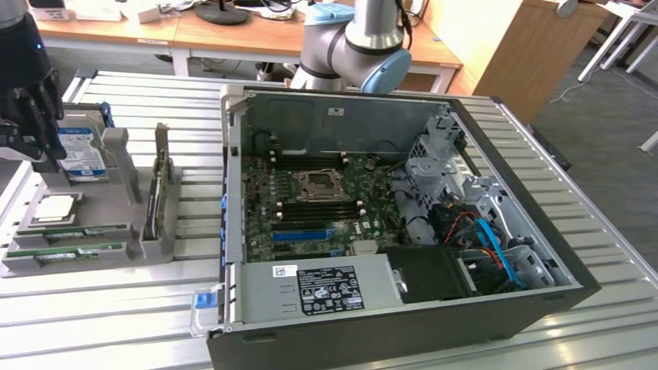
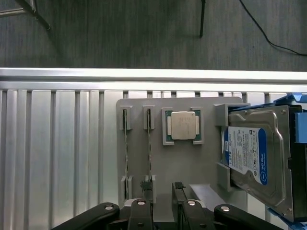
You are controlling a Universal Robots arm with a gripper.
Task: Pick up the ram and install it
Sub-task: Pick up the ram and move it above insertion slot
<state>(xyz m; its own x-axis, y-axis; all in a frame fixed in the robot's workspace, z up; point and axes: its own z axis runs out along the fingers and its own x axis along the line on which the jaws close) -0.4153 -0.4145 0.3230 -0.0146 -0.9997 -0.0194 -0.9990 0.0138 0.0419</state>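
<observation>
- The end effector (image 2: 162, 189) hangs over the grey parts tray (image 2: 192, 165), its fingers (image 2: 146, 189) only partly open with nothing between them.
- The fingertips are still well above the ram sticks (image 2: 149, 143).
- Two ram sticks stand on edge in the tray's holders, side by side. The second stick (image 2: 125, 143) is farther from the processor chip (image 2: 184, 125).
- A hard drive (image 2: 254, 153) with a blue-white label sits in the tray beyond the chip.
- In the exterior view, the end effector (image 1: 41, 154) and the tray (image 1: 103, 204) are at the exterior view's left, on the slatted metal tabletop (image 1: 113, 308).
- At the exterior view's right lies the open computer case (image 1: 514, 308), with its motherboard (image 1: 319, 200) exposed.
</observation>
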